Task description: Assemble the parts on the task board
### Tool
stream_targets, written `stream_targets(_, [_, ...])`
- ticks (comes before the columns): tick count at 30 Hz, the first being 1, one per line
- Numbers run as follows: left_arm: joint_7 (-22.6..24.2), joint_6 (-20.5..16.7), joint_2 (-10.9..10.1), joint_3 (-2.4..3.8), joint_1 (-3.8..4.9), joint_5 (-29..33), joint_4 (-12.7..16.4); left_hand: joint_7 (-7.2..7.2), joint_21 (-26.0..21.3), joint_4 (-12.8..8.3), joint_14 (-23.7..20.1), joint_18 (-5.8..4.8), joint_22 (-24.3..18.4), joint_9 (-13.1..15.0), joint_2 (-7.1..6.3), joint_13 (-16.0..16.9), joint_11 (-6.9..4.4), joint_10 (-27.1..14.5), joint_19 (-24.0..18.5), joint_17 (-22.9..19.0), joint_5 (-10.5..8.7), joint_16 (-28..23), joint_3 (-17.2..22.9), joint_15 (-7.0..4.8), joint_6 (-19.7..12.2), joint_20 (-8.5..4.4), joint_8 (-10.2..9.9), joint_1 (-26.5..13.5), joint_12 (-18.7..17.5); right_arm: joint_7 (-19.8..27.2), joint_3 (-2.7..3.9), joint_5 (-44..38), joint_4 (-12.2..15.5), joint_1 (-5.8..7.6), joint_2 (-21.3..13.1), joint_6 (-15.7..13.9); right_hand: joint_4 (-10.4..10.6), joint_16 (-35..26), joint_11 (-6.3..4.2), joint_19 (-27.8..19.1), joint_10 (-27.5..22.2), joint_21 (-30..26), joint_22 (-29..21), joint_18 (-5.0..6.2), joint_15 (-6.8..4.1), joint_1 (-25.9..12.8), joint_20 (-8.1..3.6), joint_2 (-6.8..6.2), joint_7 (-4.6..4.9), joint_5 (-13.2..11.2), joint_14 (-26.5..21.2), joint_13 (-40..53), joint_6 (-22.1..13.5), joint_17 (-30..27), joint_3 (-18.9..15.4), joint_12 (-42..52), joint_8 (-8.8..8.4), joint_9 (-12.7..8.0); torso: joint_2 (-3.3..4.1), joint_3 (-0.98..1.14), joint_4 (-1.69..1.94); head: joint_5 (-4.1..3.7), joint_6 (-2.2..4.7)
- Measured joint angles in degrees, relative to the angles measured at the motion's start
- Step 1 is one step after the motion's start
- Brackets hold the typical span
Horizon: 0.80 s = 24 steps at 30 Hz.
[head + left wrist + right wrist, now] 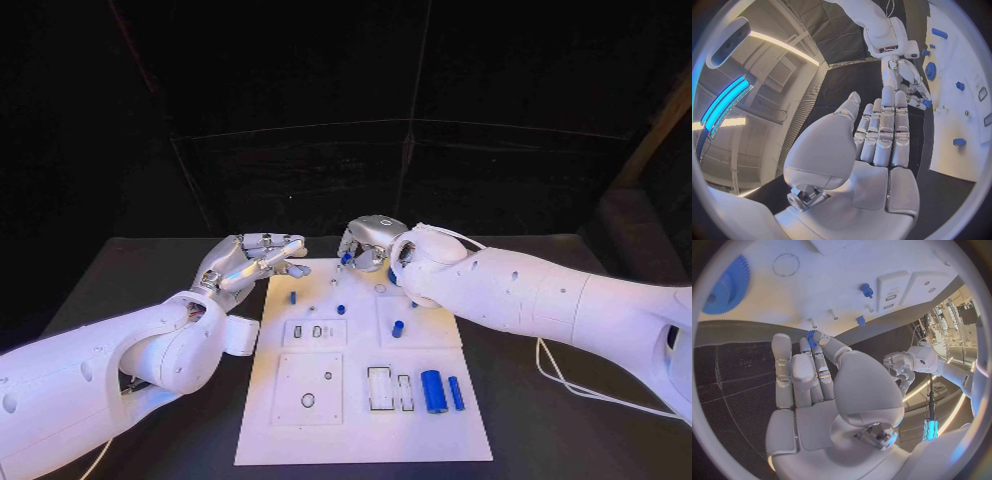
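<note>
The white task board point(361, 400) lies in the middle of the table. At its far edge my right hand point(371, 243) pinches a small blue part point(346, 258) between thumb and fingertip; the right wrist view shows that part point(810, 334) at the fingertips just off the board's edge. Beside the board's far left corner my left hand point(257, 258) holds nothing, its fingers point(882, 130) stretched out straight towards the right hand point(907, 80). A blue gear point(726, 285) lies on the board by the right hand. Small blue pegs point(293, 297) point(342, 309) point(397, 328) stand on the board's far half.
Two blue cylinders point(433, 390) point(456, 392) lie at the board's near right, next to a slotted recess point(381, 388). A raised plate with a round hole point(309, 399) takes up the near left. A white cable point(577, 385) trails on the table to the right.
</note>
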Motion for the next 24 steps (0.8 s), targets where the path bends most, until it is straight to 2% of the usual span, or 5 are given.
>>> stream_targets(10, [-0.1,0.1,0.0,0.00,0.16,0.0,0.2,0.00,0.0,0.0,0.0,0.00,0.0,0.0,0.00,0.0,0.00,0.0,0.0,0.0,0.00,0.0,0.0,0.00,0.0,0.00,0.0,0.0,0.0,0.3,-0.02,0.3,-1.7,0.00,1.7,0.9,0.2,0.0,0.00,0.0,0.0,0.0,0.1,0.00,0.00,-0.3,0.00,-0.30,0.15,0.0,0.0,-0.2,-0.3,0.0,0.2,-0.1,0.00,0.0,0.42,-0.08,0.29,-0.34,-0.05])
stream_targets(20, [-0.1,0.1,0.0,0.00,0.21,0.0,0.1,0.00,0.0,0.0,0.0,-0.01,0.0,0.0,0.00,0.0,0.00,0.0,0.0,0.1,0.00,0.0,0.0,0.00,0.0,0.00,0.0,0.0,0.0,0.4,-0.02,0.4,-2.4,0.00,2.3,2.5,0.3,0.0,0.00,0.0,0.0,0.2,0.1,0.00,0.00,-0.3,0.00,-0.30,0.13,0.0,0.0,-0.2,-0.3,0.0,0.3,-0.2,-0.01,0.0,0.46,-0.13,0.30,-0.08,-0.31])
stream_targets(24, [-0.1,0.1,0.0,0.01,0.27,0.0,0.1,0.00,0.0,0.0,0.0,0.00,0.0,0.0,0.00,0.0,0.00,0.0,0.0,0.1,0.00,0.0,0.0,0.00,0.0,0.00,0.0,0.0,0.0,0.1,0.05,0.4,-3.0,0.09,2.7,2.7,0.6,0.2,-0.22,-0.2,-0.2,0.2,0.1,0.00,0.00,-0.7,0.21,-0.68,0.12,0.0,0.0,-0.2,-0.3,-0.1,0.5,-0.2,-0.01,0.0,0.49,-0.15,0.32,-0.07,-0.30])
